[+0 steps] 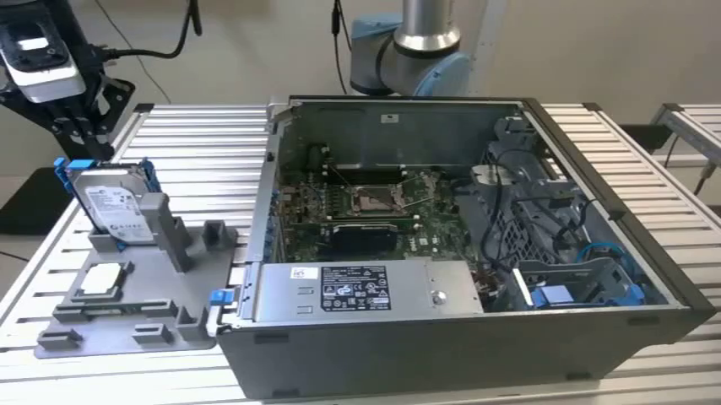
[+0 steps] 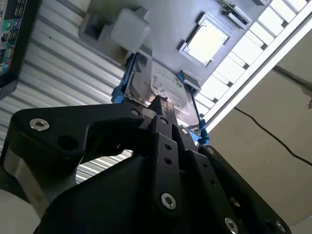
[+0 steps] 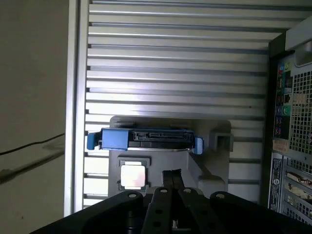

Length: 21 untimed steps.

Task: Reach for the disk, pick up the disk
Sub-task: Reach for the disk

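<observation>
Two steps make up the task, and we are judging the first, the reach, to be the one in hand. The gripper (image 1: 79, 133) is hovering just above the disk (image 1: 113, 201) without touching it. In both wrist views its fingers (image 2: 163, 131) are looking pressed together, pinching nothing.

The disk is standing on edge in a slot of the grey holder (image 1: 169, 253), blue rails at its sides, on the slatted surface (image 1: 203, 135) at the exterior view's left. As we are reading it, a grasp from here would call for the fingers to spread wider than the disk's thickness and line up astride its upper edge.

In front of the disk, a small square chip (image 1: 101, 278) is lying flat on the same holder, and the open case (image 1: 451, 337) is sitting further off, towards the exterior view's right.

We are finding the disk's lower part hidden by the slot. In the second wrist view the gripper's body is covering part of its face, so we are unable to judge the gap from there.
</observation>
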Available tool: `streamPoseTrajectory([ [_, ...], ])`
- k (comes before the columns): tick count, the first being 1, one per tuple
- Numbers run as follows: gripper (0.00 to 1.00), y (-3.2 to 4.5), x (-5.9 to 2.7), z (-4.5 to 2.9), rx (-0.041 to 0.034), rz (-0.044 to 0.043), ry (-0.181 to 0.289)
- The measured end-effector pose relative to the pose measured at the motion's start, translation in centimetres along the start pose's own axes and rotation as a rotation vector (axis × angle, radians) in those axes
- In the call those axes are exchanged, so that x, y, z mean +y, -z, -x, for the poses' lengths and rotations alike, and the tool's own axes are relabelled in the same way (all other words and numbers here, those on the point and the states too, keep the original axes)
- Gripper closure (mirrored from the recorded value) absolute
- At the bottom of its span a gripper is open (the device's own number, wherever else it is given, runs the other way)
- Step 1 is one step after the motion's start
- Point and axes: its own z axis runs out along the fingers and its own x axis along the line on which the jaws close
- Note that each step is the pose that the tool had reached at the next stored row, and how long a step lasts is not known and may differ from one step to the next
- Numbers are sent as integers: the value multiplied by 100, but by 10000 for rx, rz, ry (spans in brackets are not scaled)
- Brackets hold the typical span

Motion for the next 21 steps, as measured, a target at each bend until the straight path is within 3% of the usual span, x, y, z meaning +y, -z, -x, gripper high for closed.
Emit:
streamPoseTrajectory([
  [5, 100, -1, 13, -1, 1, -1, -1],
  [9, 100, -8, 106, -15, 0, 0, -1],
  [11, 100, -11, 135, -72, 1, 0, 0],
  [17, 100, -18, 149, -337, 1, -1, 0],
  [21, 100, -24, 162, -426, 0, 0, 0],
])
